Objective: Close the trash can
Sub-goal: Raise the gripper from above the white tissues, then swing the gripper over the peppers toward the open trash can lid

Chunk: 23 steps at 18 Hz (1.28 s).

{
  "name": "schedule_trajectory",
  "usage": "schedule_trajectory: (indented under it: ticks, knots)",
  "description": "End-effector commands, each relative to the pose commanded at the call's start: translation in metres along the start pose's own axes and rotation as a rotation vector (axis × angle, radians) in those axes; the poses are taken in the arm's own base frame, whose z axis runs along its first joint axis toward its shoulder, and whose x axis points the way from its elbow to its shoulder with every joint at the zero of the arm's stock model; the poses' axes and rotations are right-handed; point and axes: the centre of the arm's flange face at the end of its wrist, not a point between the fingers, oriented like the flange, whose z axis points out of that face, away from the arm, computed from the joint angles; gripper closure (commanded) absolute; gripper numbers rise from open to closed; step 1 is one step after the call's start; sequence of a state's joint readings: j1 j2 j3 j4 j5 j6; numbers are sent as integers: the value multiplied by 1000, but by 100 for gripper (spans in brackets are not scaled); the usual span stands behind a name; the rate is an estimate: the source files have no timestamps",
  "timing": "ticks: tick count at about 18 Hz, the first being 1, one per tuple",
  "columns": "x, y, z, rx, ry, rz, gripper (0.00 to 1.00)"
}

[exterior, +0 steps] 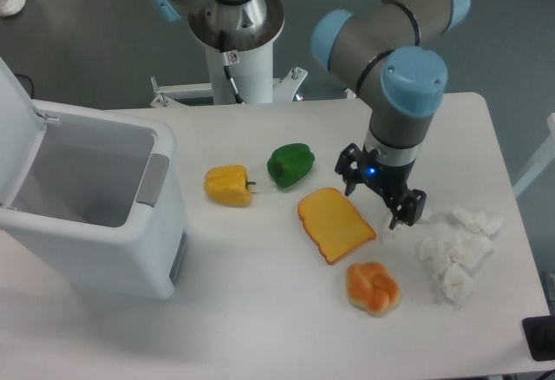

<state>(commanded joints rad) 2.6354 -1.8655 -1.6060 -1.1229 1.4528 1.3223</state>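
We are looking at a robotics lab: a robot arm (381, 42) on a bolted pedestal (238, 59) works over a plain white table (260, 293) above a grey floor (78, 33), with toy food (335, 224) laid out.

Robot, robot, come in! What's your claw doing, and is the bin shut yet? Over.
Claw open, empty, above the bread slice. Trash can open, lid up. Peppers lie between.
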Motion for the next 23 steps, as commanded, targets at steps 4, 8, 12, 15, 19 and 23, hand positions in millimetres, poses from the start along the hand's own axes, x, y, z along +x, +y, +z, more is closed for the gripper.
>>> schedule_trajectory:
  ticks: [4,8,12,15,19,23]
  knots:
    - [26,-7,-37,46,-33,-108,0]
    - [50,-18,-66,84,-31,-194,0]
    - [106,-32,-125,154,29,-265,0]
    - [133,-35,-144,184,25,-294,0]
    - [174,-47,-163,206,19,-289,0]
    - [222,-72,-185,226,34,-283,0]
